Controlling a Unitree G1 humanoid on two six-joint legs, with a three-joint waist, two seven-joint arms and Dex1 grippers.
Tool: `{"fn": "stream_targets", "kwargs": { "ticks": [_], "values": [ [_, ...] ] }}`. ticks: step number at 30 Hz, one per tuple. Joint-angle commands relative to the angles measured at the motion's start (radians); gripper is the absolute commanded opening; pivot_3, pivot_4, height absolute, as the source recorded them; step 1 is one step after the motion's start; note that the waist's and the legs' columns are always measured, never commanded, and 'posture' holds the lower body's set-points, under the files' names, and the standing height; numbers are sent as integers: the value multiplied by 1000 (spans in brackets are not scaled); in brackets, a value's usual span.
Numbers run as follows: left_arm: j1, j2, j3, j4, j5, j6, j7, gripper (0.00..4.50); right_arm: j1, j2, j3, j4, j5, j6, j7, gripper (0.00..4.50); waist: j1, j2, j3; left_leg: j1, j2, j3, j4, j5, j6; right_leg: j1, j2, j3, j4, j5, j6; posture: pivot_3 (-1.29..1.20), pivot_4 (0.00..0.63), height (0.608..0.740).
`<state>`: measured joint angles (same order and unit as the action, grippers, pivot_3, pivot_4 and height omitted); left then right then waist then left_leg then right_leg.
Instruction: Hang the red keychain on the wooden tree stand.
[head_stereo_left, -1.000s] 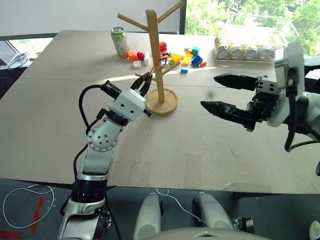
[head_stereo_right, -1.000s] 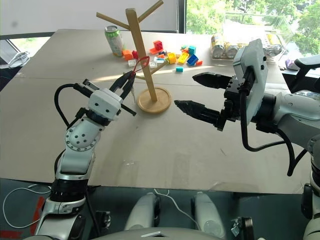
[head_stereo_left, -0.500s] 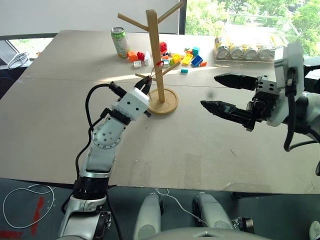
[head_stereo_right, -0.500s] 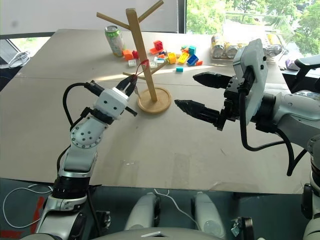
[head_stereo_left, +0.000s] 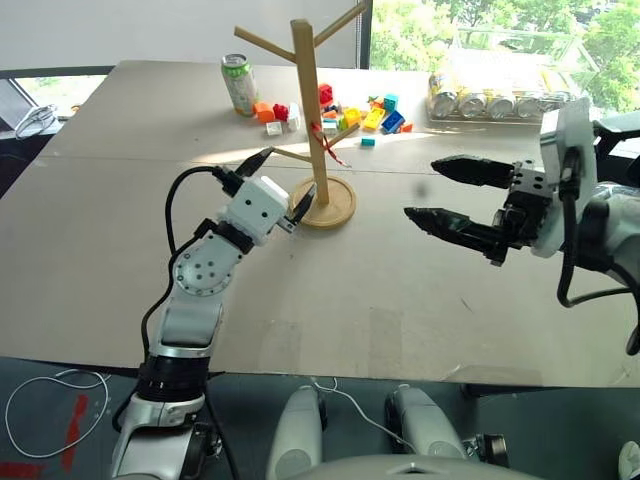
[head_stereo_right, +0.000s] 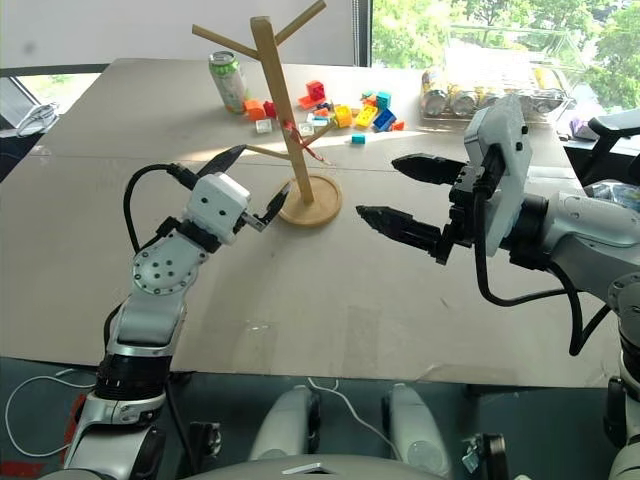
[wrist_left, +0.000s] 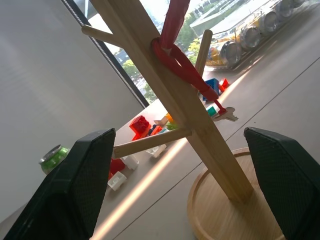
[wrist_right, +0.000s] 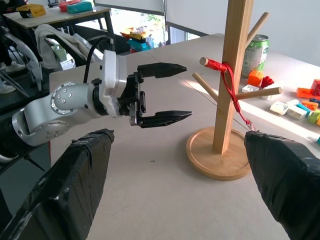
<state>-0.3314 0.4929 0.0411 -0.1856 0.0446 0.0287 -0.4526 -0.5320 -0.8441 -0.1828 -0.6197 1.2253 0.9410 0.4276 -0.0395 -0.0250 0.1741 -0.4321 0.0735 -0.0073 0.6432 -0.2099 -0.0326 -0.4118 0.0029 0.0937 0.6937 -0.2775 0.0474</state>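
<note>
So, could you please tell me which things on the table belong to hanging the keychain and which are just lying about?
Part of the job:
- red keychain, looped over a peg
- wooden tree stand
- left gripper, fingers open beside the stand

Just lying about:
- green can
- toy bricks
- row of cans in a clear tray

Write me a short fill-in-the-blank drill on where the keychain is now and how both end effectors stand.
1. The red keychain hangs from a peg of the wooden ____ stand.
2. The left end effector holds nothing; its fingers are ____.
3. The right end effector is ____ too, hovering over the table.
4. The small ____ dangling from the cord's lower end does not touch the round base.

Missing words: tree; open; open; key
</note>
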Motion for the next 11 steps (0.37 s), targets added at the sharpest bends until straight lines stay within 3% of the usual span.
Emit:
{"fn": "stream_targets", "kwargs": {
  "ticks": [1, 5, 11],
  "values": [
    [3, 95, 86, -61, -150, 161, -134, 4260, 20, -30, 8, 17, -90, -46, 80, 4500, 0, 0, 0, 0, 0, 0, 0, 0, 0, 0, 0, 0, 0, 0, 0, 0, 150, 732],
    [-23, 293, 207, -85, -415, 540, -340, 4260, 32, -66, 39, 71, -209, -89, 185, 4500, -5, 0, 1, 0, 0, 0, 0, 0, 0, 0, 0, 0, 0, -1, 2, 0, 150, 732],
    [-76, 484, 317, -38, -608, 749, -487, 4260, 21, -71, 61, 139, -306, -128, 283, 4500, 0, 0, 2, 0, 1, 0, 0, 0, 0, -1, 0, -1, -1, -2, 3, 0, 150, 732]
  ]
}}
